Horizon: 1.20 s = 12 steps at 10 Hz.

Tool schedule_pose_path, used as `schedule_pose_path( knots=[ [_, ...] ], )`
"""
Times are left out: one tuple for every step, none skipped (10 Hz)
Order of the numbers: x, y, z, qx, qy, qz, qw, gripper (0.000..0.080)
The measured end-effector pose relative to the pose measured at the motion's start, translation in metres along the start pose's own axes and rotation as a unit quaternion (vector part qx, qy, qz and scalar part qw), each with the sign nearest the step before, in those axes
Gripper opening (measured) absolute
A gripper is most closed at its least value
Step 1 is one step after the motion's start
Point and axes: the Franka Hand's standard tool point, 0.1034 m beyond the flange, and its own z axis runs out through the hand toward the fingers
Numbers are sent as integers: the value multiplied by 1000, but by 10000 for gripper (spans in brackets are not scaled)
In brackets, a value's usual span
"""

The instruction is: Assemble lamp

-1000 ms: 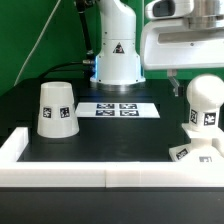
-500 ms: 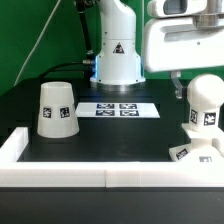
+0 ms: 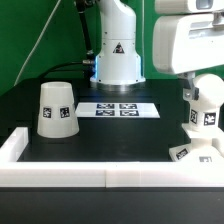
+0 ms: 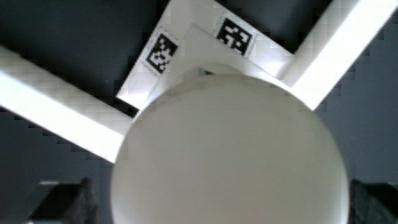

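Note:
The rounded white bulb [image 3: 205, 103] stands upright on the flat angular base block [image 3: 192, 153] at the exterior view's right, in the corner of the white rail. The tapered shade [image 3: 56, 108] stands mouth down at the exterior view's left. My gripper [image 3: 190, 88] hangs just over the bulb's top, with one dark finger [image 3: 186, 92] showing beside it. In the wrist view the bulb [image 4: 231, 150] fills the picture, with the tagged base [image 4: 199, 48] behind it. The gripper [image 4: 217, 205] is open, its fingers [image 4: 64, 200] standing apart on either side of the bulb.
The marker board [image 3: 118, 108] lies on the black table between shade and bulb. The white robot pedestal [image 3: 118, 60] stands behind it. A raised white rail [image 3: 100, 178] runs along the front and sides of the table.
My gripper has turned while staying almost in place over the bulb. The shade, bulb and base have not moved.

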Motion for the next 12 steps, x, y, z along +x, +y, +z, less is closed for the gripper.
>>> schedule_pose_path(
  knots=[
    [-1, 0, 1, 0, -3, -36, 999, 698],
    [-2, -1, 2, 2, -6, -61, 998, 698],
    [-3, 0, 3, 0, -11, -103, 995, 698],
    [-4, -1, 4, 0, -13, -133, 991, 698],
    [-4, 0, 4, -3, -15, -152, 988, 698],
    [-5, 0, 5, -4, -17, -186, 982, 698],
    [-5, 1, 5, -5, -18, -207, 978, 698],
    [-6, 2, 5, -6, -19, -222, 975, 698],
    [-6, 3, 5, -8, -18, -248, 969, 698],
    [-6, 4, 5, -8, -17, -247, 969, 698],
    [-6, 4, 5, -9, -17, -246, 969, 573],
    [-6, 5, 5, -9, -17, -246, 969, 577]
  ],
)
